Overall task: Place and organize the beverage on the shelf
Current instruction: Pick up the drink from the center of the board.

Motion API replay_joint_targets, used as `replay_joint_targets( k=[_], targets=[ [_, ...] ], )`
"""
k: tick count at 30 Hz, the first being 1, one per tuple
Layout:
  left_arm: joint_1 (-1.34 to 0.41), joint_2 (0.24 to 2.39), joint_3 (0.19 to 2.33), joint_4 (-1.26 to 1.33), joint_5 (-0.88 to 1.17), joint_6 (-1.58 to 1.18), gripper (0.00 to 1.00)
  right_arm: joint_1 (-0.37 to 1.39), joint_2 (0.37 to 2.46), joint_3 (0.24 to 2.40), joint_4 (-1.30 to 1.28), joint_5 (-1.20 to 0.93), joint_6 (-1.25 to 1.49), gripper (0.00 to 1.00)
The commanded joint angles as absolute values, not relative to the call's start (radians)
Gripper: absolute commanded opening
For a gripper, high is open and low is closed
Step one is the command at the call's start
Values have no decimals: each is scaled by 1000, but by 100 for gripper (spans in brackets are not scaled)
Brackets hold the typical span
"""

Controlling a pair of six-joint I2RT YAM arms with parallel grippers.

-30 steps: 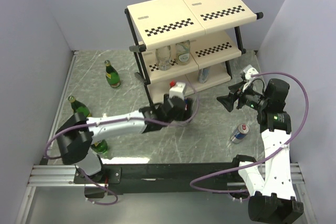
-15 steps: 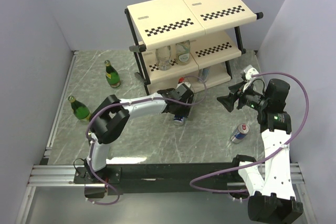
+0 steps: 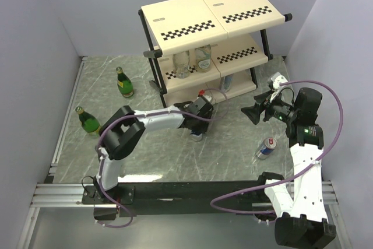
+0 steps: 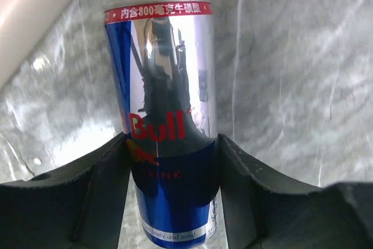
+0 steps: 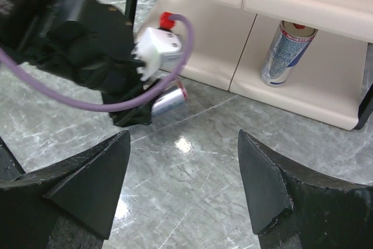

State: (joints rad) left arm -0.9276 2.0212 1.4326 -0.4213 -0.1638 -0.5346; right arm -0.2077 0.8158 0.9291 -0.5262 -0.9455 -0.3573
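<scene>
Left wrist view shows the black left gripper clamped on both sides of a slim silver-and-blue can over the grey marbled table, just before the cream checkered-strip shelf. Beyond, the right gripper gapes wide, empty.

Grey marbled tabletop between pale walls

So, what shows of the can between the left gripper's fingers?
The can is slim, shiny silver metal with blue panels, red lettering and a red band of Chinese characters round its top rim. The left gripper's black fingers clasp its lower half from both sides, over the marble table, beside the shelf.
</scene>
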Motion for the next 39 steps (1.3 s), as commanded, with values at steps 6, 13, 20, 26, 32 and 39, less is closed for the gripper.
replay_joint_targets(
  k=[6,13,20,26,32,39],
  targets=[
    [-976,1634,1048,78,-118,-509,0,-218,841,934,-531,-1009,-345,80],
    [-1052,1554,836,417,-161,-417,0,-204,940,962,-621,-1140,-365,80],
    [-1126,1509,729,742,-250,-273,0,-132,1051,986,-621,-1151,-270,81],
    [-1157,1509,701,883,-241,-195,0,33,1132,960,-562,-975,-103,85],
    [-1177,1519,712,900,-252,-160,0,112,1143,914,-460,-910,40,86],
    [-1178,1509,712,920,-264,-147,0,127,1199,914,-451,-931,89,83]
  ],
)
